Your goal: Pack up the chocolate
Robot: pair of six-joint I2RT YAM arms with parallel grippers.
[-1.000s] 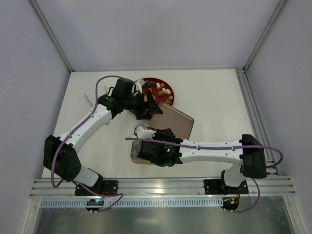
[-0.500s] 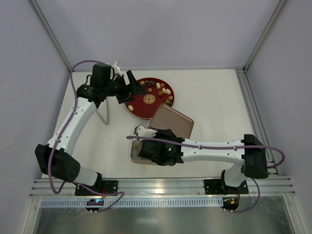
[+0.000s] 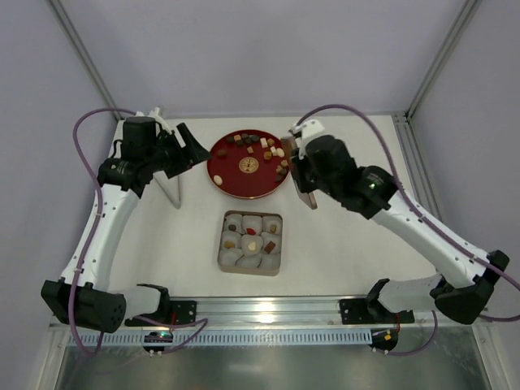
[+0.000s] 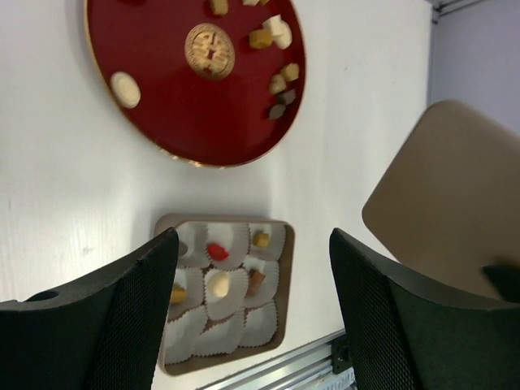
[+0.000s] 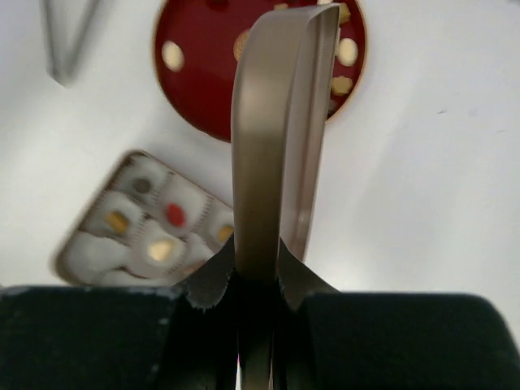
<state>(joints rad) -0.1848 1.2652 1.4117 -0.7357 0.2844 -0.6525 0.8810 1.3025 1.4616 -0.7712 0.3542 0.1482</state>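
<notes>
Right end effector (image 5: 258, 280) is clamped on the tin lid (image 5: 272, 138), held up on edge. Left end effector (image 4: 253, 240) is wide open beside the red plate (image 3: 231, 177) of chocolate (image 3: 279, 152).

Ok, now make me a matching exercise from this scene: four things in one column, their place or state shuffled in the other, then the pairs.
Things
1. red plate
2. tin
3. lid
4. left gripper

Place or state
A. open, holding nothing
B. near side of the table, white paper cups inside
C. clamped on edge in the right gripper
D. far side of the table, loose chocolate on it

Pairs: 1-D, 2-B, 3-C, 4-A
</notes>
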